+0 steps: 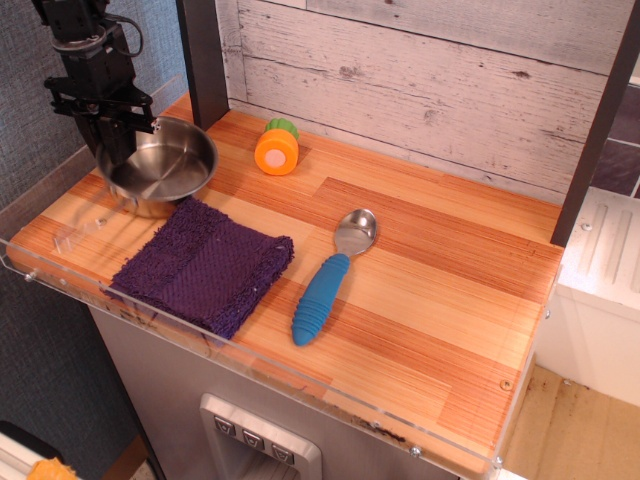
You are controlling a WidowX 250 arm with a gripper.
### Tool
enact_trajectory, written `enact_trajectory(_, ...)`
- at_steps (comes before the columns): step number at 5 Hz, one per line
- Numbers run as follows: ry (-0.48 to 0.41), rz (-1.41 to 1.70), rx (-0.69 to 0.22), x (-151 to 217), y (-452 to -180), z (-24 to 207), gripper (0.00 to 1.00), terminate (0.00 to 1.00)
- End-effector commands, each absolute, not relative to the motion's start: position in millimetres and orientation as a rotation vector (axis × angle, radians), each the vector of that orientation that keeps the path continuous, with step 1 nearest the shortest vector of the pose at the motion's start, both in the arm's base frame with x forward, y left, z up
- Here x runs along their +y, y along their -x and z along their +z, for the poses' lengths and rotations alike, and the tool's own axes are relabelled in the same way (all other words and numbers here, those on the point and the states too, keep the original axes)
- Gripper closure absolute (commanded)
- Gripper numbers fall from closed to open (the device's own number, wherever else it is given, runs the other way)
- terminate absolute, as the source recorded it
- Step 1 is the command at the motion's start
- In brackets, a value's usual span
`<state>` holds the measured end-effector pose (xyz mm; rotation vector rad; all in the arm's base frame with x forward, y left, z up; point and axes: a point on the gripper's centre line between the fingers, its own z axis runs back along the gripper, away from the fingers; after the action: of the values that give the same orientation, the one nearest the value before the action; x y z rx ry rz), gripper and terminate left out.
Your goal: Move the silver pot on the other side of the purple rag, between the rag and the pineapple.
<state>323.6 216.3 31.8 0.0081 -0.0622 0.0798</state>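
Note:
The silver pot (165, 168) is tilted at the far left of the wooden counter, just behind the purple rag (203, 264). My gripper (112, 150) is shut on the pot's left rim and holds it slightly lifted. The pot's wire handle (85, 222) hangs down to the left. The pineapple (277, 148) lies on its side to the right of the pot, near the back wall, with its pale end facing forward.
A blue-handled spoon (328, 280) lies right of the rag. A dark post (205, 60) stands behind the pot. A clear plastic rim (150, 315) runs along the counter's front and left edges. A wooden plank wall (420, 90) closes the back.

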Motion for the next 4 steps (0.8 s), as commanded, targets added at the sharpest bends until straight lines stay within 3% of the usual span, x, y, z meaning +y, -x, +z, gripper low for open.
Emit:
enact_trajectory(1,-0.022,0.018,-0.105,204,-324,72,0.00,0.00)
enact_trajectory(2,-0.039,0.008,-0.141,181,-315,110,0.00,0.00)
enact_trajectory(3,-0.072,0.011,-0.131,152,-306,133,0.00,0.00)
enact_trajectory(4,-0.058,-0.028,-0.141,125,-304,139,0.00,0.00)
